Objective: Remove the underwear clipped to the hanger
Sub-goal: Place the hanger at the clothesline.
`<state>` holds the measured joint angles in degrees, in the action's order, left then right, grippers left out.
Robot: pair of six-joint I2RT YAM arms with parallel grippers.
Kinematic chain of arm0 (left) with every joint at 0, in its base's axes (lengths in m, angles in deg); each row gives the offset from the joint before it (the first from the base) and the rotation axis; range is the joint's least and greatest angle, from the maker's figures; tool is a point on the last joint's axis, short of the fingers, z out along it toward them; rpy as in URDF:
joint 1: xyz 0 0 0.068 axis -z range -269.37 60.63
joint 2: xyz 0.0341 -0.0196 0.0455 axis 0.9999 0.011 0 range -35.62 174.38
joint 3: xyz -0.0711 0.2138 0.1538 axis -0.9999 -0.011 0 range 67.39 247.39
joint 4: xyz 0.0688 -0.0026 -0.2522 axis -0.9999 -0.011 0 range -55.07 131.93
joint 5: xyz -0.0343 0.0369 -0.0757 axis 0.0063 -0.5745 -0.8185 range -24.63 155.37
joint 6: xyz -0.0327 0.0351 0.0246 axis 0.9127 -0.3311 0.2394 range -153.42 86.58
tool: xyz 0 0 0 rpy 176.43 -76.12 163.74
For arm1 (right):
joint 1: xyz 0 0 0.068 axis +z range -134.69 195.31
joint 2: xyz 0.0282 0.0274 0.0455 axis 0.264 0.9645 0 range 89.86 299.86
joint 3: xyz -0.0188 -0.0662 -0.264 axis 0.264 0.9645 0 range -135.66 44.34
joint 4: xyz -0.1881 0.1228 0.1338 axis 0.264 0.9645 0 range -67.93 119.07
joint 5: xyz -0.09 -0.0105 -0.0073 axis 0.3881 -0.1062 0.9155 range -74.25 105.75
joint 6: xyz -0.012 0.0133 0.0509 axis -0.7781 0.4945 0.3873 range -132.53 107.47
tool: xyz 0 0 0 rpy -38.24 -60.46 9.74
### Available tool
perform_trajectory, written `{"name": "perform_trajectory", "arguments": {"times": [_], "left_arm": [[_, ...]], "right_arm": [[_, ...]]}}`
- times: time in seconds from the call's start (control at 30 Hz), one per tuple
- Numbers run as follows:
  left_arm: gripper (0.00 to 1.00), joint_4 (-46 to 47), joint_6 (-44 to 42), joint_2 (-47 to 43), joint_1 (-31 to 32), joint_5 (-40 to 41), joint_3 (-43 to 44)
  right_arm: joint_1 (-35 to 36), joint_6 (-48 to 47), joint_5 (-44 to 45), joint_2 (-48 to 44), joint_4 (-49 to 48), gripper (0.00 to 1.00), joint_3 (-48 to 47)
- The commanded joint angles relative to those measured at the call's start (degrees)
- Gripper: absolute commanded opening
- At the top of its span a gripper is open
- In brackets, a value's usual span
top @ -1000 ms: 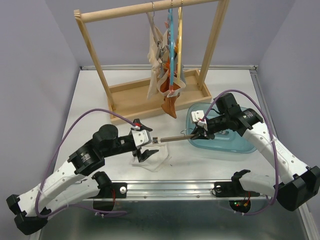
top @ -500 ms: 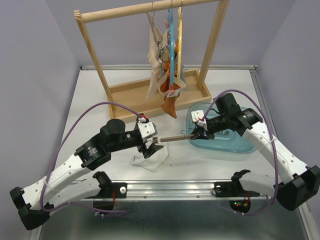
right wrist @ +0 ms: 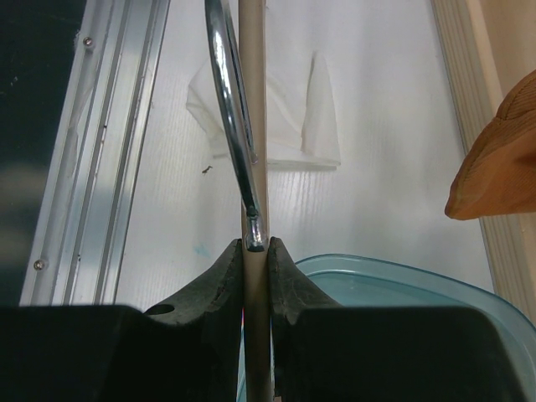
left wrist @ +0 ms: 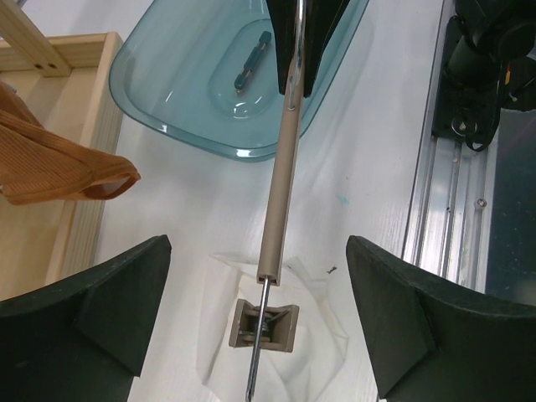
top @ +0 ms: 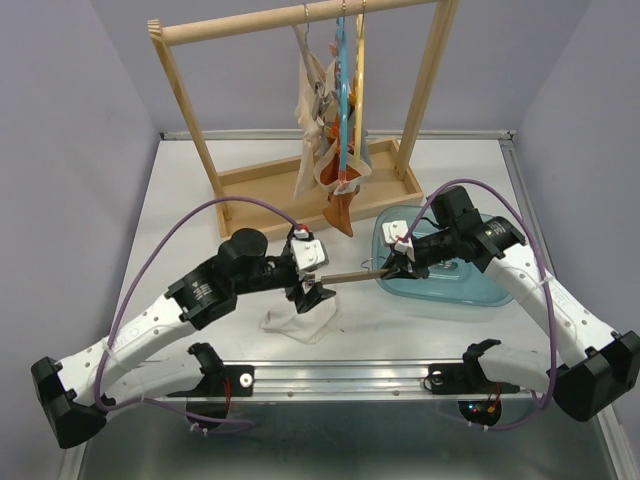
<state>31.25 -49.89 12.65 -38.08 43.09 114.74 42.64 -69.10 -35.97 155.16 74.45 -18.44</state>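
From above, the left hand (top: 318, 292) hovers over the upper edge of the white underwear (top: 298, 320), which lies flat on the bench (top: 180, 200). This hand is at the left end of a beige hanger (top: 350, 277) held roughly level. The right hand (top: 393, 268) grips the hanger's other end at the rim of the blue tub (top: 470, 290). More underwear (top: 325, 150) hangs on the wooden rack (top: 190, 120) behind, well apart from both hands. The left wrist camera shows its fingers (left wrist: 109, 318) spread wide and gripping nothing, with the hanger running between them. The hanger's clip (left wrist: 266, 325) is in the air above the white underwear, and an orange-brown garment (left wrist: 50, 159) shows off to the left. The right wrist camera shows its fingers (right wrist: 209, 285) pinched shut on the hanger beside the chrome hook (right wrist: 230, 126), with the white underwear lying beyond the tips.
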Motion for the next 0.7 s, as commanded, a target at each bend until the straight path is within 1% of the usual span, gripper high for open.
{"name": "perform_trajectory", "arguments": {"times": [0.0, 0.4, 0.53, 0.67], "left_arm": [[0.96, 3.5, -0.9, 1.6, 0.0, -1.6, 3.4], [0.93, 3.7, -1.3, 6.1, 0.6, -1.4, 4.1], [0.88, 3.5, -1.4, 8.5, 1.4, -1.4, 5.4], [0.80, 1.3, -2.4, 12.0, 2.5, 0.1, 7.7]], "right_arm": [[-0.3, 0.4, -2.2, 0.1, -1.3, 0.01, 1.3], [-0.3, 0.4, -2.5, 0.4, -1.2, 0.00, 1.3], [-0.3, 0.4, -2.5, 0.4, -1.2, 0.01, 1.4], [-0.3, 0.4, -2.6, 0.4, -1.3, 0.00, 1.3]]}}
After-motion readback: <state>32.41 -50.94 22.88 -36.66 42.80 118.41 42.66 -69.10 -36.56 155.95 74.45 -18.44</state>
